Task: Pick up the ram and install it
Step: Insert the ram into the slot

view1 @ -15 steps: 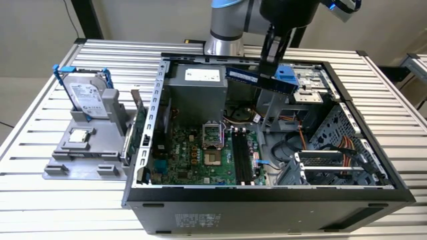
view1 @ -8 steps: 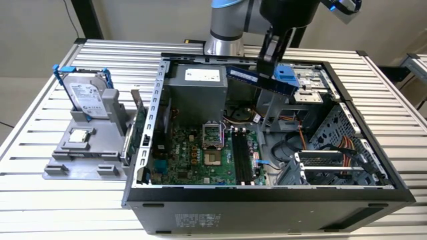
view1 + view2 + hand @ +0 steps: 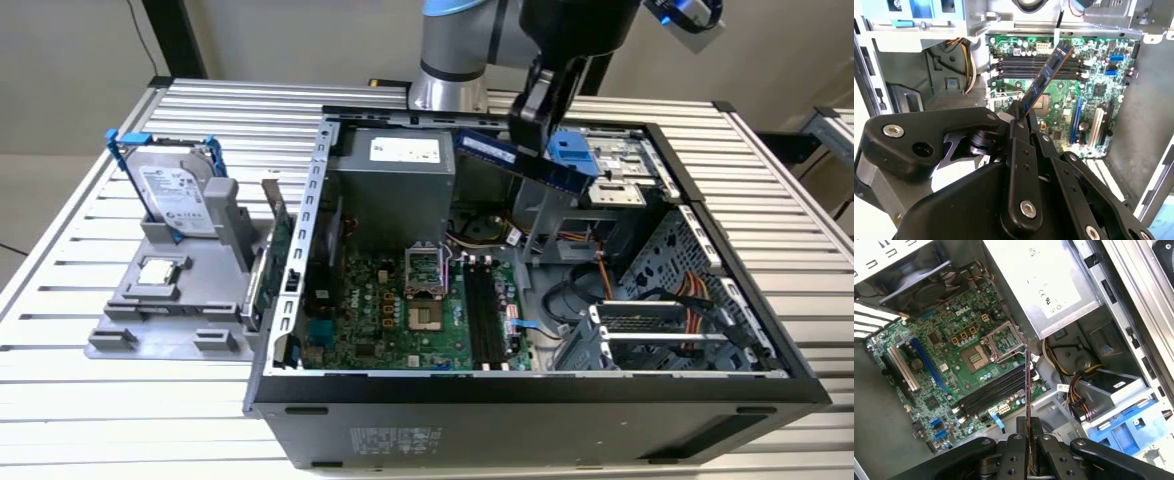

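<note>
Gripper: clamped on the middle of the ram, in the air above the motherboard.
Ram: bluish stick, tilted, clear of the motherboard.
Memory slots: black, on the motherboard, below one end of the ram.
Computer case: open on the tabletop, the motherboard inside it.
Hard drive: at the exterior view's left of the motherboard, outside the case.
</note>
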